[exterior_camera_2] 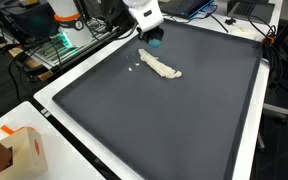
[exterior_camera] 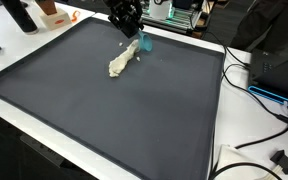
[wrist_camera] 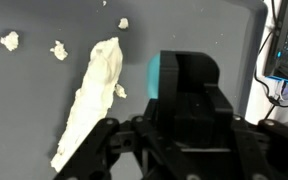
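A long cream-coloured lump [wrist_camera: 89, 100] lies on the dark mat [exterior_camera: 134, 120], and both exterior views show it [exterior_camera: 124, 60] [exterior_camera_2: 162, 66]. Small crumbs of the same stuff [wrist_camera: 9, 41] lie beyond it. My gripper [wrist_camera: 189, 80] hovers just to the right of the lump, near the mat's far edge [exterior_camera: 136, 32] [exterior_camera_2: 151, 33]. Its fingers stand half open, and a teal object [wrist_camera: 154, 77] shows at their tips, also visible from outside [exterior_camera: 147, 44] [exterior_camera_2: 155, 42]. The fingers hide most of the teal object.
The mat covers a white table [exterior_camera: 219, 150]. Cables [exterior_camera: 264, 90] and a black plug [exterior_camera: 282, 160] lie past one side. A cardboard box [exterior_camera_2: 19, 150] sits at a table corner. Equipment racks [exterior_camera_2: 64, 40] stand behind the far edge.
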`<state>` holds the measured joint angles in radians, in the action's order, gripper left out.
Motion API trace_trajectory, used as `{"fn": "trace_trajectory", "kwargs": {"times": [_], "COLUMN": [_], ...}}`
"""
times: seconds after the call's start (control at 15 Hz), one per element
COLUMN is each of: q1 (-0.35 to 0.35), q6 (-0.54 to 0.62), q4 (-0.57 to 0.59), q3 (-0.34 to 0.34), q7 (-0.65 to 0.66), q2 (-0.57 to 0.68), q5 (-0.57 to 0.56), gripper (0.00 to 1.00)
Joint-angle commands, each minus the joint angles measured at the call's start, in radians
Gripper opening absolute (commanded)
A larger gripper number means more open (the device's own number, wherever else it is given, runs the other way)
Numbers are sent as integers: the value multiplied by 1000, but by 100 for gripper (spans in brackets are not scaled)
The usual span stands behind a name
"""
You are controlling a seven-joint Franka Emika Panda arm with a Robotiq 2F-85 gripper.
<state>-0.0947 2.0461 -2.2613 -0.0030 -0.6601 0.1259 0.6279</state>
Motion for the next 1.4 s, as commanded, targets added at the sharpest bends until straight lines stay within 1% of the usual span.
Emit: {"fn": "trace_trajectory", "kwargs": {"times": [0.0, 0.73, 1.0, 1.33], "q1": [-16, -23, -21, -15], "q6": [-49, -100, -113, -130], "q4": [-16, -41, -52, -64], "q3": [-14, -38, -46, -57], "q7": [-52, -120, -109, -77], "q2": [-5, -27, -60, -131], "q5": [54, 130, 128, 109], "gripper": [25, 25, 25, 25]}}
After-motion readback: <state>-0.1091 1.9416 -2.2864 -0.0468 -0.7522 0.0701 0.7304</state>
